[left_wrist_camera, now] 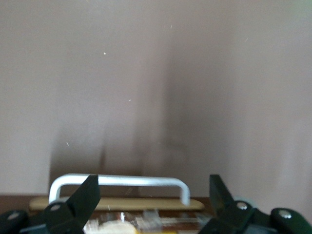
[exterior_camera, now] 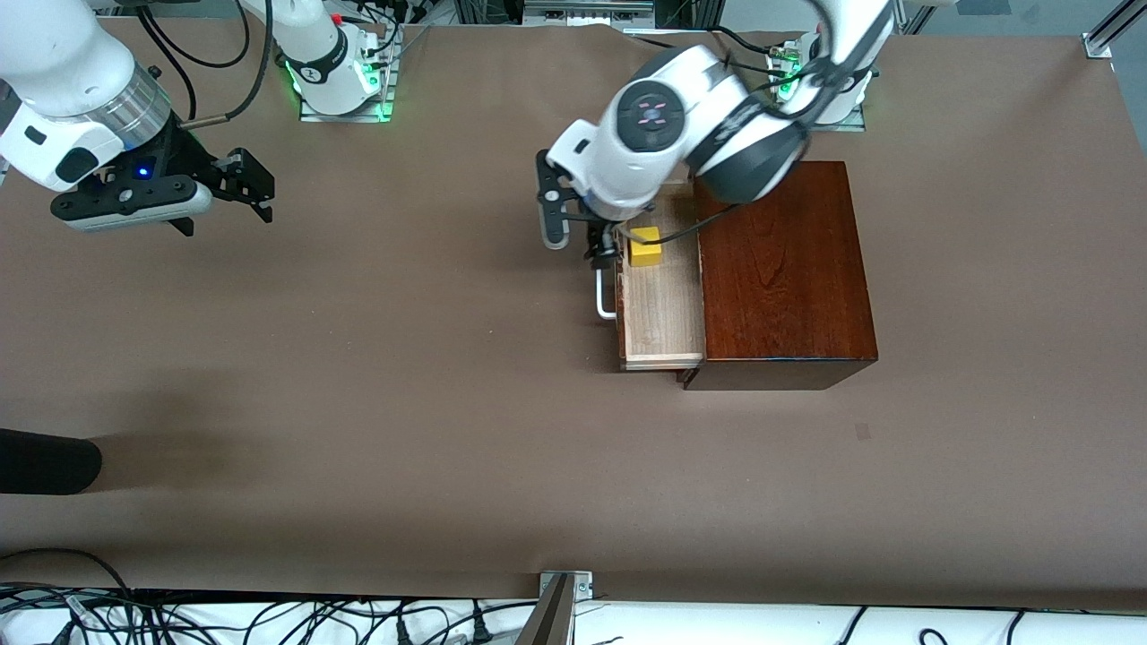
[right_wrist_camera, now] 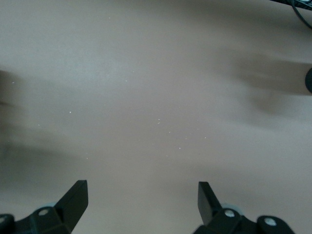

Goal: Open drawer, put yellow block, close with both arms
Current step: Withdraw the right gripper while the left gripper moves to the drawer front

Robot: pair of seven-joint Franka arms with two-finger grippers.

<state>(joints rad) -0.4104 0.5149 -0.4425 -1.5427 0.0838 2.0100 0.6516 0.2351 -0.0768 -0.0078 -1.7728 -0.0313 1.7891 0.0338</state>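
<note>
The right gripper (exterior_camera: 255, 193) hangs over the bare table (exterior_camera: 403, 403) at the right arm's end, fingers spread wide, holding nothing; the left gripper (exterior_camera: 599, 244) is over the pulled-out drawer (exterior_camera: 661, 313) by its white handle (exterior_camera: 606, 300), fingers wide, empty; the yellow block (exterior_camera: 644, 246) sits in the drawer, beside the wooden box (exterior_camera: 784, 269).

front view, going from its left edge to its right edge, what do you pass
Open black right gripper over bare table → open black left gripper at the handle → white U-shaped handle → small yellow block in the pale-wood drawer → glossy dark-brown wooden box.
</note>
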